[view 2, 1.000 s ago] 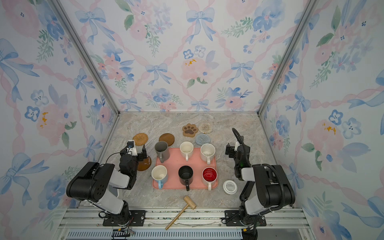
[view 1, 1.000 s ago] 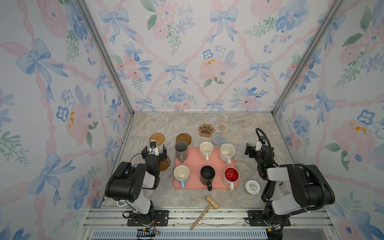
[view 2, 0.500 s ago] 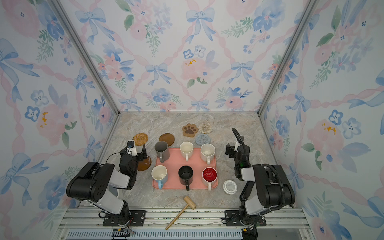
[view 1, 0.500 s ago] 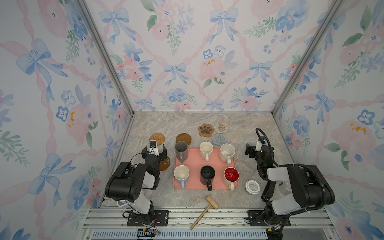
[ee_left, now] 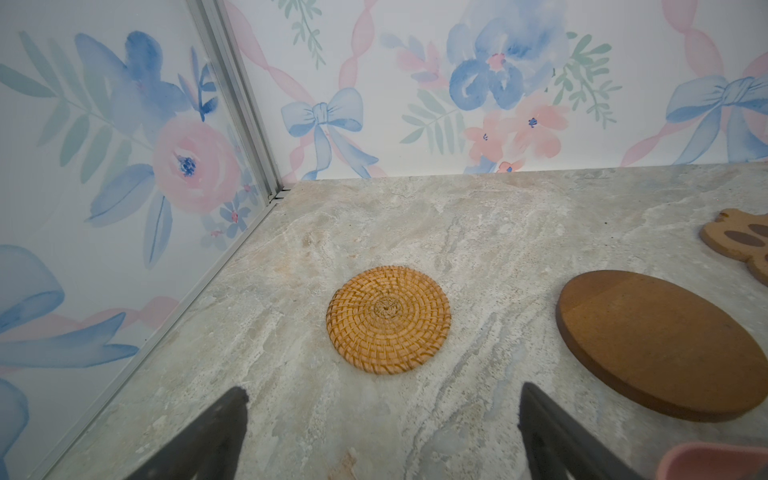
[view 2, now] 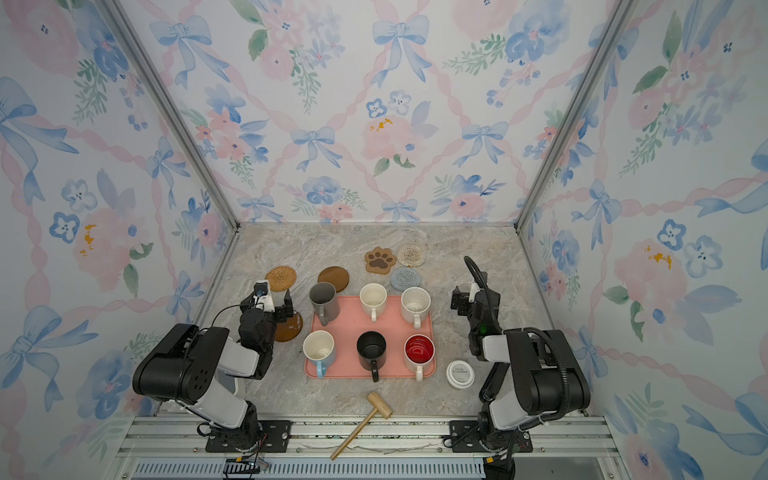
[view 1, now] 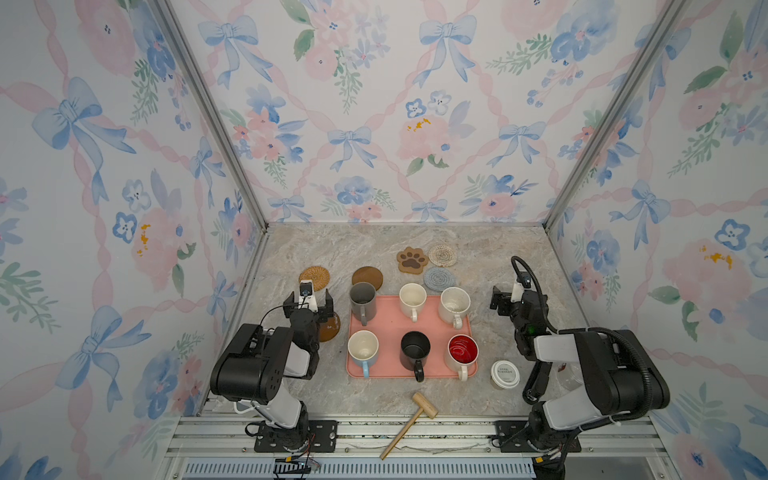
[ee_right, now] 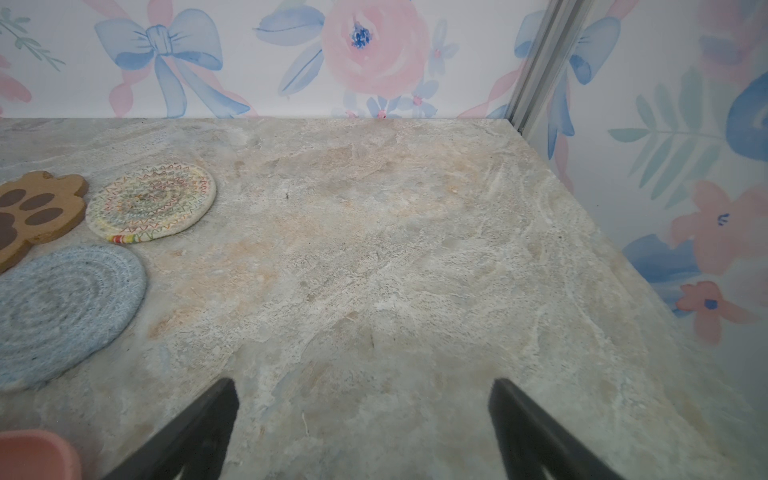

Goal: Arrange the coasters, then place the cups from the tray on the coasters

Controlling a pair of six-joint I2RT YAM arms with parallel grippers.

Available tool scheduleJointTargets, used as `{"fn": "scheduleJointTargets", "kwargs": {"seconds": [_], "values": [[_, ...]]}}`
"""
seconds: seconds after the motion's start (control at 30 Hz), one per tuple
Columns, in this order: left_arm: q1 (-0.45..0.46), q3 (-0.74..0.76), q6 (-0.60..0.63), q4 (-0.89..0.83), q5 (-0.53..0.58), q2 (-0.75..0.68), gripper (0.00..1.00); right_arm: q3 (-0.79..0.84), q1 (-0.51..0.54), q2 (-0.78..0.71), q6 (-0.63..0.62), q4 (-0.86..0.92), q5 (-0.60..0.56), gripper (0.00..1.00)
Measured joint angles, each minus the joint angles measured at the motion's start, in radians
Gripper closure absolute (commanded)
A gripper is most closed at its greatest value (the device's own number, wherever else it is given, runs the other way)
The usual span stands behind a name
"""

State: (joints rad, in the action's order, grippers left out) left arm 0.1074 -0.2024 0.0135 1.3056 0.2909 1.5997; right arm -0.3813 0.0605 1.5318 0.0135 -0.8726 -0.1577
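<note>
A small paper cup with a white lid (view 1: pixel 505 374) stands upright near the front edge of the marbled stone surface (view 1: pixel 332 249), towards its right side. A wooden mallet (view 1: pixel 409 426) lies at the middle of the front edge, head on the surface, handle slanting out over the metal rails (view 1: pixel 457 432). Floral wallpaper with blue bows (view 1: pixel 374 104) covers the three walls around it.

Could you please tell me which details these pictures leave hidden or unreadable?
Wooden coaster beside the pink tray: partly covered by the left pincer in both top views.
Paper cup lid print: too small to read in top views.
Wrist views: pink tray cut off by the edge, only a corner shows.
</note>
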Motion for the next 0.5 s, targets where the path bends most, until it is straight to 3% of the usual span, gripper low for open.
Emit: {"fn": "scheduleJointTargets", "kwargs": {"seconds": [0.07,0.23,0.37,0.5], "values": [[0.0,0.0,-0.001,-0.014,0.003,-0.01,0.04,-0.035,0.0,-0.01,-0.002,0.079,-0.006,0.12],[0.0,-0.027,-0.018,-0.151,0.043,-0.159,0.02,-0.163,-0.002,-0.082,0.003,0.277,-0.01,0.14],[0.0,-0.029,-0.021,-0.2,0.045,-0.304,0.02,-0.235,-0.002,-0.126,0.022,0.435,-0.005,0.27],[0.0,-0.003,-0.024,-0.23,0.02,-0.428,0.02,-0.409,-0.002,-0.113,0.046,0.679,0.053,0.33]]}}
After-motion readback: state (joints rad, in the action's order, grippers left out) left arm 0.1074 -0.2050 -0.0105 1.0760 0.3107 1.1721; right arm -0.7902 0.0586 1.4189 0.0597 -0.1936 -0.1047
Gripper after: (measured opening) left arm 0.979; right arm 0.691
